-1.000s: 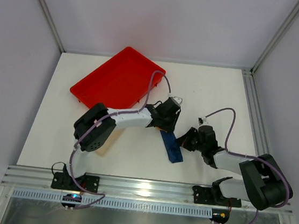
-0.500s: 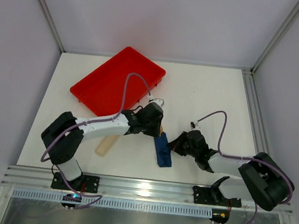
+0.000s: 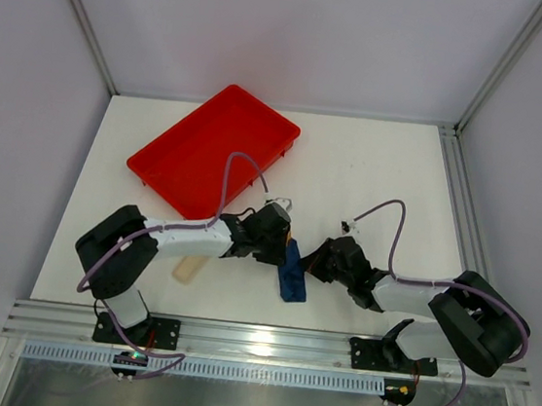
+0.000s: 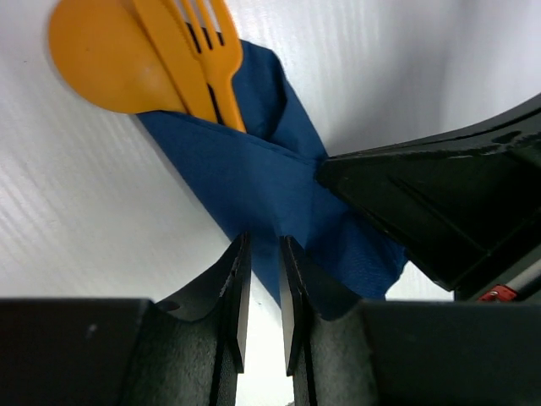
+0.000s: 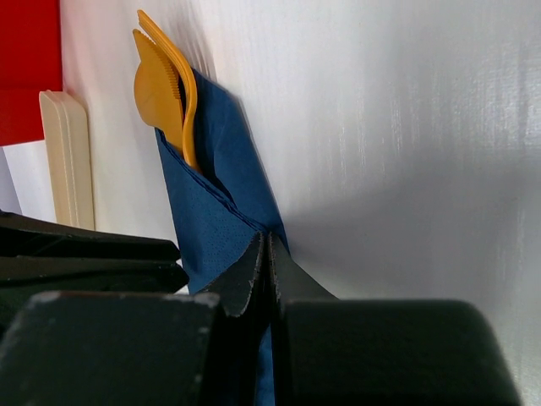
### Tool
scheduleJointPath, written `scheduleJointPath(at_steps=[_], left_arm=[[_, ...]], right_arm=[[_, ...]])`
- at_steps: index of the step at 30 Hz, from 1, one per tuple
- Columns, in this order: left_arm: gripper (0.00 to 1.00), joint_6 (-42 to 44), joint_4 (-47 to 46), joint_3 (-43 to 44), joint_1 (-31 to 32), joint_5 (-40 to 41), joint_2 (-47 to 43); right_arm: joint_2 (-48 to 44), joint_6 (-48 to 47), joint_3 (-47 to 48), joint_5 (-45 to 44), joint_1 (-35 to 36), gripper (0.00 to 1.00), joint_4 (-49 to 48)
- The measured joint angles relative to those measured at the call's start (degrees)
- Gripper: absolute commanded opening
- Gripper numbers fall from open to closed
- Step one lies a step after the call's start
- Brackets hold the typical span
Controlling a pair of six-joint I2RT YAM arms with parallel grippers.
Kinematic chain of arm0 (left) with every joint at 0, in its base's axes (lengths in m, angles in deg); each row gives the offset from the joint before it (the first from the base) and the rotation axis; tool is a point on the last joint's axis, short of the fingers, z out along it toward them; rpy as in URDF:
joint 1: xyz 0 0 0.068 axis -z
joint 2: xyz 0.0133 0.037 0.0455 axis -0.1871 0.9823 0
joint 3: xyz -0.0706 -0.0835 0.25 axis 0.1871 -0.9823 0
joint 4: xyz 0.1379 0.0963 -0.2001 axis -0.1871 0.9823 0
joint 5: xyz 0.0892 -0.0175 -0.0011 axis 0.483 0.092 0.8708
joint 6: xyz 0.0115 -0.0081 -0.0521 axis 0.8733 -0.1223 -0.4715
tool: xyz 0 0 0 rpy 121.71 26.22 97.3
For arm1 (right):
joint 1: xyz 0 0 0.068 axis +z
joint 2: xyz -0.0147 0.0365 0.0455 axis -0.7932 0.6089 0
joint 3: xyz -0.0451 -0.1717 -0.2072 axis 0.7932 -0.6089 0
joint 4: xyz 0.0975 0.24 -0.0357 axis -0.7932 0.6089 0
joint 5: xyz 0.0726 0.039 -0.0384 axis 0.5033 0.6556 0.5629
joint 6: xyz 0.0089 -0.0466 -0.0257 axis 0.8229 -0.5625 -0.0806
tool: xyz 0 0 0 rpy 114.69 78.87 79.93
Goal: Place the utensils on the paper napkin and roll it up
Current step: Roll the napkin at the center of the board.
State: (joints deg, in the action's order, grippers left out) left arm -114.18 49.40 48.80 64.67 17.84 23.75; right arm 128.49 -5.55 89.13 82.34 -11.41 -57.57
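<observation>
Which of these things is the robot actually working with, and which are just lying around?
In the job:
orange plastic fork
orange plastic spoon
navy-blue paper napkin wrapped around their handles

Lying about:
red rectangular plastic tray
pale beige flat strip

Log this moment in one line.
utensils: wrapped in napkin, ends out | left fingers: narrow gap, at napkin edge | right fingers: shut, tips at napkin
</observation>
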Motion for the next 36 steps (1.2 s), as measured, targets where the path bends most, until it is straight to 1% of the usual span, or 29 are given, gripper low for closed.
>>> scheduleJointPath(at_steps=[9, 11, 12, 13, 15, 16, 18, 19, 23, 27, 29, 30, 33, 36], left_arm=[[0.24, -1.0, -2.7, -0.9, 0.8, -0.2, 0.0], [0.23, -1.2, -3.3, -1.3, 0.8, -0.4, 0.0], [0.23, -1.2, -3.9, -1.5, 0.8, -0.4, 0.2], [0.24, -1.3, -4.2, -1.6, 0.8, -0.5, 0.5], [0.24, -1.4, -4.9, -1.7, 0.9, -0.6, 1.2], [0.23, -1.4, -5.2, -1.7, 1.0, -0.6, 1.6], [0.24, -1.4, -5.7, -1.7, 1.1, -0.6, 2.2], [0.24, -1.5, -5.9, -1.7, 1.1, -0.6, 2.5], [0.24, -1.8, -6.9, -1.7, 1.2, -1.1, 3.1], [0.23, -2.5, -8.3, -1.7, 1.2, -1.5, 3.7], [0.24, -2.5, -8.7, -1.6, 1.3, -1.5, 3.9], [0.24, -2.5, -8.8, -1.6, 1.4, -1.5, 4.0], [0.24, -2.5, -8.9, -1.4, 1.7, -1.5, 4.0], [0.24, -2.5, -8.2, -1.0, 2.1, -1.4, 4.0]], right_arm=[[0.0, 0.0, 0.0, -0.4, 0.0, 0.04, 0.1], [-0.1, -0.1, 0.0, -0.4, 0.0, 0.06, 0.2], [-0.3, -0.2, 0.0, -0.4, 0.0, 0.08, 0.5], [-0.6, -0.4, 0.1, -0.5, 0.0, 0.15, 0.9], [-1.4, -1.4, 0.4, -0.7, 0.0, 0.26, 2.1], [-2.0, -2.4, 1.2, -0.8, 0.0, 0.35, 3.8], [-3.5, -4.5, 2.7, -1.3, 0.0, 0.41, 7.2], [-4.7, -5.8, 3.5, -1.9, 0.0, 0.46, 9.6], [-11.8, -9.8, 4.5, -3.7, 0.0, 0.53, 17.2], [-19.0, -11.9, 3.7, -4.1, 0.0, 0.53, 21.6], [-21.6, -12.3, 2.3, -4.0, 0.0, 0.50, 22.6], [-22.6, -12.4, 1.5, -4.0, 0.0, 0.45, 22.9], [-23.4, -12.7, -0.7, -4.0, 0.0, 0.36, 23.8], [-22.5, -12.8, -1.7, -3.9, 0.0, 0.33, 24.3]])
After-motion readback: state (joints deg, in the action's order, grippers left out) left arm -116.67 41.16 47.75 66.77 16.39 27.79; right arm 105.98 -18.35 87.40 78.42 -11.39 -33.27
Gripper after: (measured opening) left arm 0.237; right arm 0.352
